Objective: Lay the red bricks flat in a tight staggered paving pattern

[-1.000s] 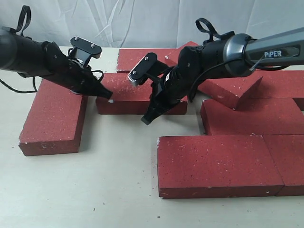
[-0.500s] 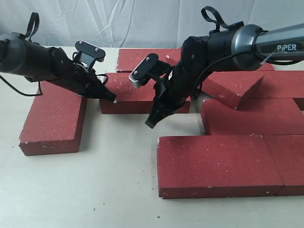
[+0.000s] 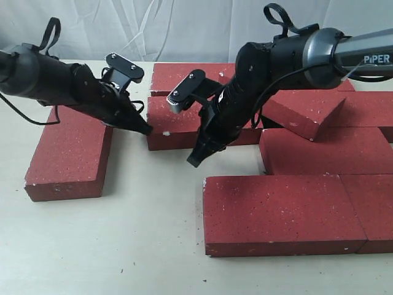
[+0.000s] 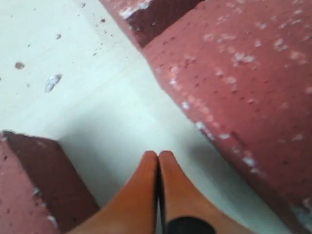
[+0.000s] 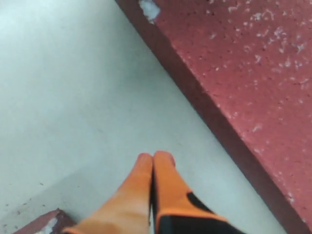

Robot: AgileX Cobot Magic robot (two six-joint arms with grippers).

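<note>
Several red bricks lie flat on the pale table. In the middle, one red brick (image 3: 178, 123) sits crosswise, with a long brick (image 3: 67, 153) to its left and a wide front brick (image 3: 276, 212) below it. My left gripper (image 3: 146, 130) is shut and empty, its tip at the middle brick's left end (image 4: 243, 73). In the left wrist view the gripper (image 4: 158, 155) hangs over bare table. My right gripper (image 3: 193, 161) is shut and empty too, pointing down at the table just in front of the middle brick. Beside the gripper (image 5: 155, 157) runs a brick edge (image 5: 243, 73).
More bricks lie at the back (image 3: 184, 74) and right (image 3: 325, 150), and one brick (image 3: 301, 110) is tilted on others. A white cloth backdrop (image 3: 184, 24) closes the far side. Bare table (image 3: 92, 246) shows at the front left.
The middle brick has slid to the right, with my shut left gripper following against its left end. My right arm has shifted slightly right, still shut.
</note>
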